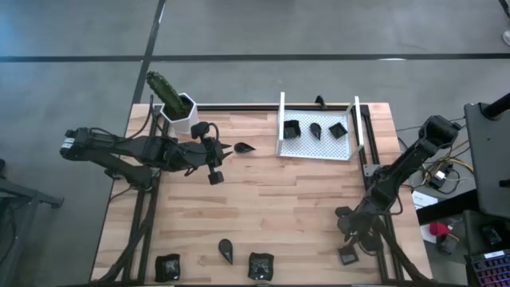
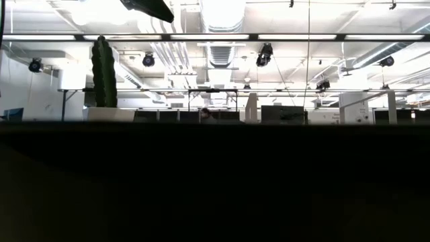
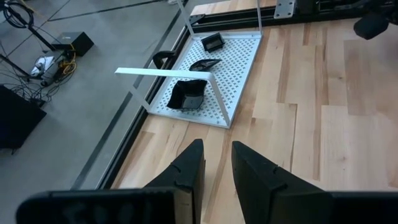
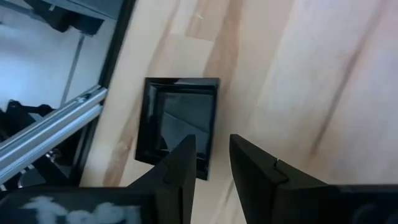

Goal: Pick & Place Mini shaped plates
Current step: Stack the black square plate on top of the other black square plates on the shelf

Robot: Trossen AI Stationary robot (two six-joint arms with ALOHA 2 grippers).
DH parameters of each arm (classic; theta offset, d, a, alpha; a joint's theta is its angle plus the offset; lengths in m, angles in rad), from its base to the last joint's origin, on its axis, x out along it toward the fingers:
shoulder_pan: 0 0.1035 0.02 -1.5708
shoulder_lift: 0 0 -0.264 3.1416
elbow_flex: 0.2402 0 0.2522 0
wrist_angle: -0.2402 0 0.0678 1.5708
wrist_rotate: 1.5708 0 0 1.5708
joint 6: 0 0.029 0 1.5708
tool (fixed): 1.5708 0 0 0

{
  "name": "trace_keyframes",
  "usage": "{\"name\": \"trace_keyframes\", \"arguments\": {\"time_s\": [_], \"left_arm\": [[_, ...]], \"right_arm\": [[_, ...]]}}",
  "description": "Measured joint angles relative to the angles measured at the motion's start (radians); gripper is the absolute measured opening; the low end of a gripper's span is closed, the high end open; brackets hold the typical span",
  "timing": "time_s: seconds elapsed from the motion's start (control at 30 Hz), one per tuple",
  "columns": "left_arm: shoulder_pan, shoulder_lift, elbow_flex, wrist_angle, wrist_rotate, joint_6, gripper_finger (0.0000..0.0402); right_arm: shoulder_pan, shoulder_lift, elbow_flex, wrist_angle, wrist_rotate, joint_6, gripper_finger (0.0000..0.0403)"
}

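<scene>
Wooden planks make up the tabletop (image 1: 271, 207), which is seen from above with a white perforated tray (image 1: 315, 147) set at its far edge, right of centre. Three small dark plates are already lying in the tray: a square one (image 1: 292, 128), a teardrop one (image 1: 316, 128) and another square one (image 1: 339, 129).

Five more plates are counted outside the tray. A teardrop plate (image 1: 243, 147) lies near the far edge, just beside the left gripper (image 1: 215, 166). Along the near edge, a square plate (image 1: 167, 267), a teardrop plate (image 1: 227, 250) and a further square plate (image 1: 260, 265) are left untouched. A last square plate (image 1: 347, 255) sits at the near right corner, right beneath the right gripper (image 1: 351, 233).

In the right wrist view, the right gripper (image 4: 211, 163) is held with a narrow gap between its fingers, one finger over the square plate (image 4: 179, 121); nothing is gripped. The left gripper (image 3: 217, 165) is likewise slightly parted and empty, pointed toward the tray (image 3: 239, 68).

The task is judged to be under half done, with three plates placed and five to be moved. A potted cactus (image 1: 177, 102) stands at the far left corner.
</scene>
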Motion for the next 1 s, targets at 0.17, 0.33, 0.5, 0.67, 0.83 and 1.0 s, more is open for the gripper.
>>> {"name": "trace_keyframes", "arguments": {"time_s": [0.17,0.33,0.5,0.67,0.83,1.0], "left_arm": [[0.000,0.000,0.000,0.000,0.000,0.000,0.0078],[0.000,0.000,0.000,0.000,0.000,0.000,0.0078],[0.000,0.000,0.000,0.000,0.000,0.000,0.0078],[0.000,0.000,0.000,0.000,0.000,0.000,0.0078],[0.000,0.000,0.000,-0.001,0.000,0.000,0.0078],[0.000,0.000,0.000,-0.003,0.000,0.003,0.0078]], "right_arm": [[0.012,0.000,-0.016,0.015,0.008,-0.001,0.0096],[0.012,0.000,-0.039,0.053,0.009,-0.003,0.0096],[0.017,0.000,-0.051,0.073,0.012,-0.010,0.0096],[0.030,0.000,-0.056,0.078,0.016,-0.013,0.0096],[0.040,0.008,-0.056,0.107,0.038,-0.012,0.0096],[0.046,0.121,-0.040,0.167,0.038,-0.012,0.0096]]}}
